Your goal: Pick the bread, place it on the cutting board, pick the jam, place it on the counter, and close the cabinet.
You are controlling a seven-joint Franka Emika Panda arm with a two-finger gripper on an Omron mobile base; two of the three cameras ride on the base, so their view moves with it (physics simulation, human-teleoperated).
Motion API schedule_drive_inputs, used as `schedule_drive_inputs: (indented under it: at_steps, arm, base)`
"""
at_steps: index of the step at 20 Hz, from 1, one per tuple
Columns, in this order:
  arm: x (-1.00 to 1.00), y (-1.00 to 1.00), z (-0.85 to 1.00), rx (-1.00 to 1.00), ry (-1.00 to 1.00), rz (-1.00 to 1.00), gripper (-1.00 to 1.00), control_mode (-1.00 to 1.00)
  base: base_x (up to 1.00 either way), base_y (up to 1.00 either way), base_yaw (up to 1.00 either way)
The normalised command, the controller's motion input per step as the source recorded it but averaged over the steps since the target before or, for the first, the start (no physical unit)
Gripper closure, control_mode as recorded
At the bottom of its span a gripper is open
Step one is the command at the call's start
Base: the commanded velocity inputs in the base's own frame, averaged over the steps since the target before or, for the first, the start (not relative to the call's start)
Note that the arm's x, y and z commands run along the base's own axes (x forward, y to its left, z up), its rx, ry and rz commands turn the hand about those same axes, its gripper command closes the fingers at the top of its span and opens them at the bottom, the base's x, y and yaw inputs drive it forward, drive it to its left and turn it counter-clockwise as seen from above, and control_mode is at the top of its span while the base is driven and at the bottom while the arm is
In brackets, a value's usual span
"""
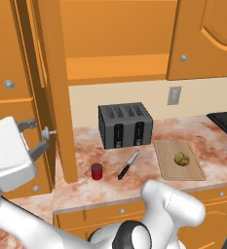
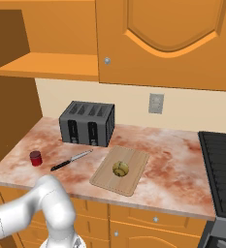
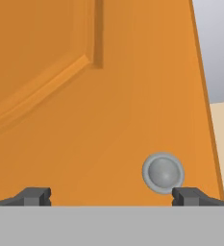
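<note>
Orange wood makes up the wall cabinet (image 1: pixel 120 39) you are facing: its left door (image 1: pixel 54 87) stands swung out toward you, edge-on in the left base view, while the right door (image 2: pixel 168 41) is shut. The shelf (image 2: pixel 49 65) inside the open half is bare. Below it, the marbled reddish-brown and white tabletop (image 2: pixel 172 160) carries everything else.

You will find the dark toaster (image 1: pixel 125 125) at the back against the wall, under the open part of the cabinet. The cutting board (image 1: pixel 178 160) lies flat to the toaster's right and nearer the front edge. The bread (image 1: pixel 181 158) sits on the cutting board, near its middle. The black-handled knife (image 1: pixel 128 165) lies on the tabletop between the cutting board and the jam. The jam (image 1: pixel 97 171) stands upright on the tabletop, near the front edge and just beside the foot of the open door.

Your gripper (image 1: pixel 43 140) is at the left of the left base view, level with the open door's knob (image 3: pixel 163 173). Its jaws stand fully apart and hold nothing. In the hand view the door's outer face is close ahead, with the knob just above and inside one fingertip (image 3: pixel 190 196); whether the fingers touch the door cannot be told.
</note>
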Motion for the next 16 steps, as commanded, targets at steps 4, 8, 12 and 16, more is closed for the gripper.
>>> schedule_drive_inputs:
  at_steps: [4, 8, 12, 16]
  arm:
    - [0.01, -0.13, 0.0, 0.0, 0.0, 0.0, -1.0, -1.0]
    - [0.0, -0.13, 0.0, 0.0, 0.0, 0.0, -1.0, -1.0]
    - [0.01, -0.18, 0.0, 0.0, 0.0, 0.0, -1.0, -1.0]
    - [0.0, -0.27, 0.0, 0.0, 0.0, 0.0, -1.0, -1.0]
  base:
    - [0.0, 0.0, 0.0]
    - [0.0, 0.0, 0.0]
    - [0.0, 0.0, 0.0]
    - [0.0, 0.0, 0.0]
